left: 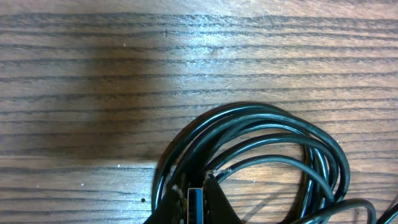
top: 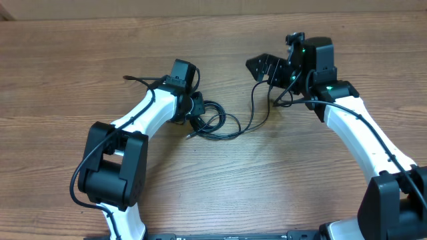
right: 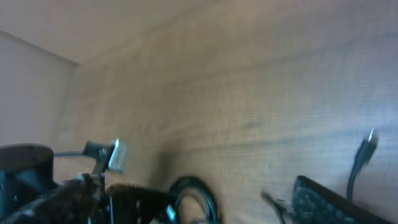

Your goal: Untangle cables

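black cables [left: 273, 134] lie coiled in overlapping loops on the wood table [left: 93, 74]. at the bottom edge the left gripper [left: 196, 190] has its fingers closed at the loops.

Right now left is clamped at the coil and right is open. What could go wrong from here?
1. The left gripper is shut at the coiled cables; pulling may drag or tighten the whole coil.
2. The loose strand runs up to the open right gripper, beside that arm's own wires; a grab could catch the wrong one.
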### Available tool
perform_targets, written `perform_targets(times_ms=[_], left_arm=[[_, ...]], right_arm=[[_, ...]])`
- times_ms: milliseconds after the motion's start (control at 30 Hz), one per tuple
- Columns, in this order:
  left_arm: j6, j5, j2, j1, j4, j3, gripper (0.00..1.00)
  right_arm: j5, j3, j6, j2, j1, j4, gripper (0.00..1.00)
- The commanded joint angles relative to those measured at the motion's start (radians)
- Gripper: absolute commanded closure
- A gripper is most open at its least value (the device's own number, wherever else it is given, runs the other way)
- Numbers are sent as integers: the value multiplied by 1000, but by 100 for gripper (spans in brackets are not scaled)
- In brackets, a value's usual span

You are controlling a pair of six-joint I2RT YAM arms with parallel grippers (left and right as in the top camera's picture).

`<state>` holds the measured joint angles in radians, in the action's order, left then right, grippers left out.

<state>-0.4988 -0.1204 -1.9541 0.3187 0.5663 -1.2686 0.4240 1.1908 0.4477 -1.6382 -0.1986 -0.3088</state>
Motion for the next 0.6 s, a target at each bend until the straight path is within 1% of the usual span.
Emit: perform_targets(times_ms=[0,33,100,200,300,367,500,567], left_arm=[[4,-5,13,-4,-3,-4,96],[4,-5,13,-4,-3,-4,96],[4,-5,13,-4,-3,-4,96],[4,-4,13,-4,-3,-4,96],[5,-4,13,-4,-3,-4,96],[5,-4,13,-5,-3,-4,96],[5,-4,13,-4,-3,-4,96],[5,-4,13,-5,-3,-4,96]], right_arm=[[36,6,35,0,-40,-63,12],[29,6,35,-6,-56,-97,15],[12,6,35,-23,-86,-145,29],[15,6,50,-62,-129,-187,59],[15,6,114,-111,-176,-218,83],[14,6,151,-147,-213,-229,91],[9,6,199,-214,-278,-237,94],[-28,6,237,-239,-302,-246,96]])
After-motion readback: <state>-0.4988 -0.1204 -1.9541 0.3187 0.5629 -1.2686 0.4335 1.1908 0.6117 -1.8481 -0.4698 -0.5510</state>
